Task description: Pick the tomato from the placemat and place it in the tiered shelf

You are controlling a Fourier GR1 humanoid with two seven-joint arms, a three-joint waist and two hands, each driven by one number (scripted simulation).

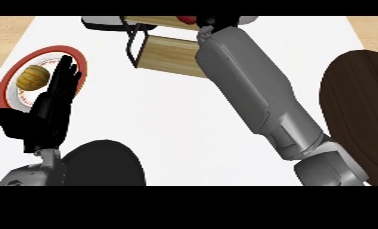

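Tomato (187, 19) sits at the tiered shelf (168, 55), right hand's fingers hidden; left hand (52, 104) rests open.

One tomato (187, 19), red, just left of the right hand (209, 24) at the far edge; one tiered shelf (167, 48) of wooden boards, under and beside that hand; one red-rimmed plate (83, 59) behind the upright left hand (53, 104); one tan round fruit (33, 76) on it, just left of the fingers; one dark brown placemat (353, 103), right of the right forearm.
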